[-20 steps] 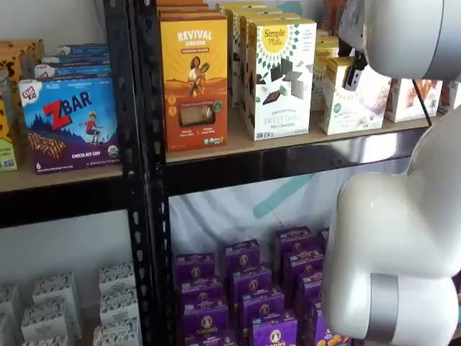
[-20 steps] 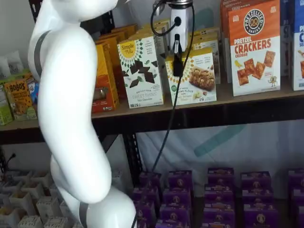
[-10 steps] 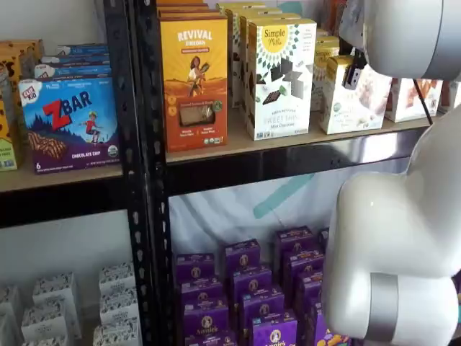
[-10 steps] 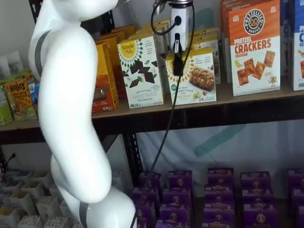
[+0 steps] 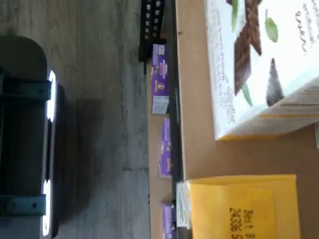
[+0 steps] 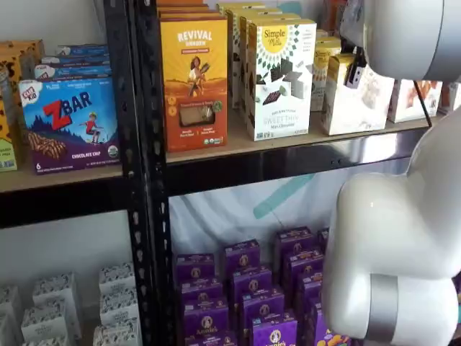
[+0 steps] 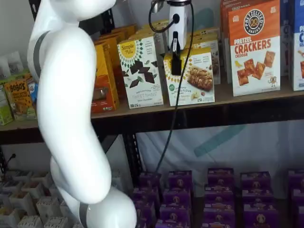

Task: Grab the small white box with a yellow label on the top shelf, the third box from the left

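Note:
The small white box (image 7: 194, 78), cream with a yellow top band and a cookie picture, stands on the top shelf (image 7: 251, 96) and also shows in a shelf view (image 6: 360, 101). It leans slightly. My gripper (image 7: 175, 66) hangs over its upper left part. One black finger lies down the box's front face, and the other finger is hidden behind the box. The fingers seem closed on it. In a shelf view the gripper (image 6: 354, 76) sits at the box's yellow top. The wrist view shows the box's yellow top flap (image 5: 244, 209) on the tan board.
The taller white box with chocolate squares (image 7: 141, 71) stands close on the left, with the orange boxes (image 6: 193, 79) beyond it. The pretzel crackers box (image 7: 254, 47) stands on the right. More small boxes are behind. Purple boxes (image 7: 218, 194) fill the lower shelf. My white arm (image 7: 71, 114) is in front.
The small white box has shifted a little and tilted together with the gripper. The finger on its front has risen slightly.

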Motion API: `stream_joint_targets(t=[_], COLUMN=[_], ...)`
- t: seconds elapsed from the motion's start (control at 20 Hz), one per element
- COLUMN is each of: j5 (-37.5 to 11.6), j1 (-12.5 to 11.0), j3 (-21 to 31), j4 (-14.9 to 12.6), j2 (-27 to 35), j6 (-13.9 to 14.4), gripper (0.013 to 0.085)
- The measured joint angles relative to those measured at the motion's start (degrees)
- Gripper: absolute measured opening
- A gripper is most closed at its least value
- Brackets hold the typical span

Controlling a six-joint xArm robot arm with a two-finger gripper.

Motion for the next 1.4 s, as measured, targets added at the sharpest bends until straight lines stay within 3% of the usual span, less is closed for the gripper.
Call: stream_joint_targets(t=[0.5,0.65,0.95,1.4], j5=[5.6,6.2,7.2,7.5], j1=[-3.0,-3.0,-0.7,5.2], j3=[1.9,3.6,7.3,14.7], j4=[0.0,-0.2,-1.1,-3.0], j2=[-5.5,-7.7,-11.8,-19.9], j6=[-2.1,-2.0,0.1,5.3], gripper=[0.033,0.033,0.033,0.033])
